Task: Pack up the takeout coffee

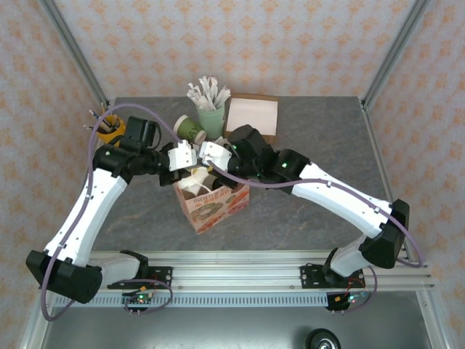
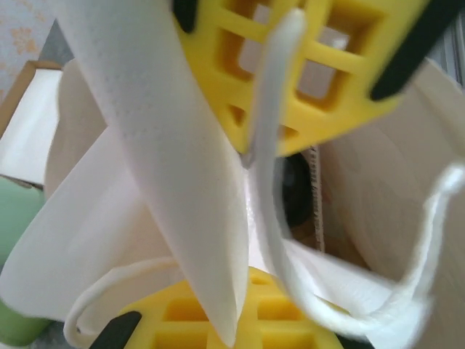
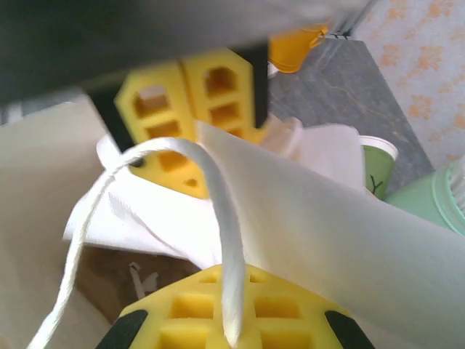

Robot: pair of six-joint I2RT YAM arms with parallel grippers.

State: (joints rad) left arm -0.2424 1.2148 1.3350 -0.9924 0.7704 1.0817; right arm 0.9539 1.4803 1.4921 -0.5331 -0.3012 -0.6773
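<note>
Over the middle of the surface point(image 1: 327, 123), both arms meet at the mouth of a printed paper bag point(image 1: 214, 207). The left pincer point(image 1: 182, 156) is clamped narrow on the bag's white rim, a cord handle looping past its yellow fingers point(image 2: 290, 80). The right pincer point(image 1: 211, 154) is pinched on the cord handle just beside it. Deep inside the bag a dark round shape looks like the takeout coffee point(image 2: 294, 190) (blurred, so I cannot be sure). Behind the bag are a lidless dark green cup point(image 1: 190, 129) on its side and a paler green cup of sticks point(image 1: 211, 116), close together.

Stick cup point(image 1: 211, 118) beside napkin box point(image 1: 253, 116)
</note>
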